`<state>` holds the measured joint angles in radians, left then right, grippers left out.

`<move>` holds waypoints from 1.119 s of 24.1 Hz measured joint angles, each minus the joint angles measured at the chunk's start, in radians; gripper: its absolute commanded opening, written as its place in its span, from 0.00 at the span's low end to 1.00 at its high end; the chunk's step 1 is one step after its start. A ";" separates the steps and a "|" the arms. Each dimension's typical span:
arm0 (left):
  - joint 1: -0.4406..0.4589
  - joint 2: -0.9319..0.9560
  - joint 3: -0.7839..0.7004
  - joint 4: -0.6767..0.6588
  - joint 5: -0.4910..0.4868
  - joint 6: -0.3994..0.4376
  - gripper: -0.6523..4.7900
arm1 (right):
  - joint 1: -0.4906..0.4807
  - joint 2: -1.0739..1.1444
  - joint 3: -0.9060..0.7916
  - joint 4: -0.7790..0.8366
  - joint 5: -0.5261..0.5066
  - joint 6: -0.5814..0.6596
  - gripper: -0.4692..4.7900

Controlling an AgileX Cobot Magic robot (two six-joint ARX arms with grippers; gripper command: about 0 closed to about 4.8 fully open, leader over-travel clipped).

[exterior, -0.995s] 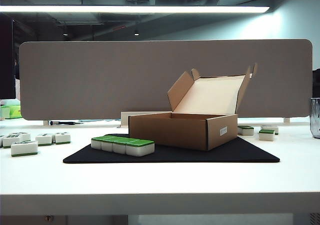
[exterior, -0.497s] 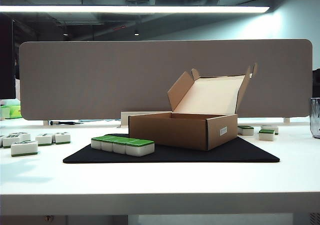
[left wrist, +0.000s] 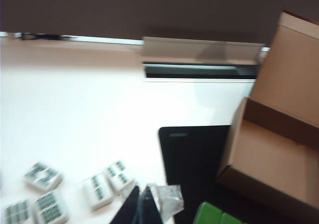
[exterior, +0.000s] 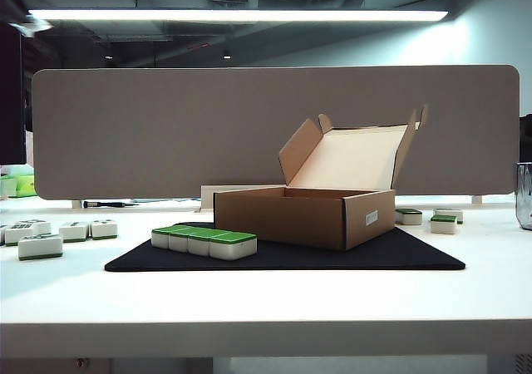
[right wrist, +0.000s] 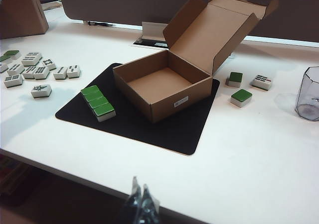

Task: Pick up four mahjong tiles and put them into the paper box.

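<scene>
Four green-backed mahjong tiles [exterior: 204,241] lie in a row on the black mat [exterior: 374,253], just left of the open paper box [exterior: 303,216]. The box [right wrist: 164,84] is empty, its lid flap standing up. My left gripper [left wrist: 144,204] is shut and empty, hanging above the table between the scattered white-faced tiles [left wrist: 99,189] and the green row [left wrist: 219,216]. My right gripper [right wrist: 140,196] is shut and empty too, held back past the table's near edge, far from the row [right wrist: 98,103]. In the exterior view only a dark bit of the left arm [exterior: 15,8] shows.
Loose tiles lie left of the mat [right wrist: 35,67] and right of the box [right wrist: 241,97]. A clear glass cup [right wrist: 309,94] stands at the far right. A second cardboard box [right wrist: 22,10] sits at the back left. A grey partition [exterior: 274,133] closes the back.
A dark part of the left arm has come into the top left corner of the exterior view. The tiles, the box and the mat have not moved.
</scene>
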<state>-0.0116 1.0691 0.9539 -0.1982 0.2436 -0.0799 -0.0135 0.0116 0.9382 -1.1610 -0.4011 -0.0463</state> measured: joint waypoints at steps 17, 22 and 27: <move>-0.206 0.393 0.335 -0.207 -0.054 0.155 0.11 | 0.000 0.000 -0.005 -0.027 0.008 0.000 0.09; -0.220 0.457 0.398 -0.274 -0.065 0.174 0.11 | 0.000 0.000 -0.006 -0.026 0.008 0.000 0.09; -0.237 0.512 0.463 -0.303 -0.068 0.181 0.11 | 0.000 0.000 -0.006 -0.026 0.008 0.000 0.09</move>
<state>-0.2481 1.5810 1.4174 -0.5007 0.1761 0.1009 -0.0135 0.0120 0.9325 -1.1873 -0.3927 -0.0463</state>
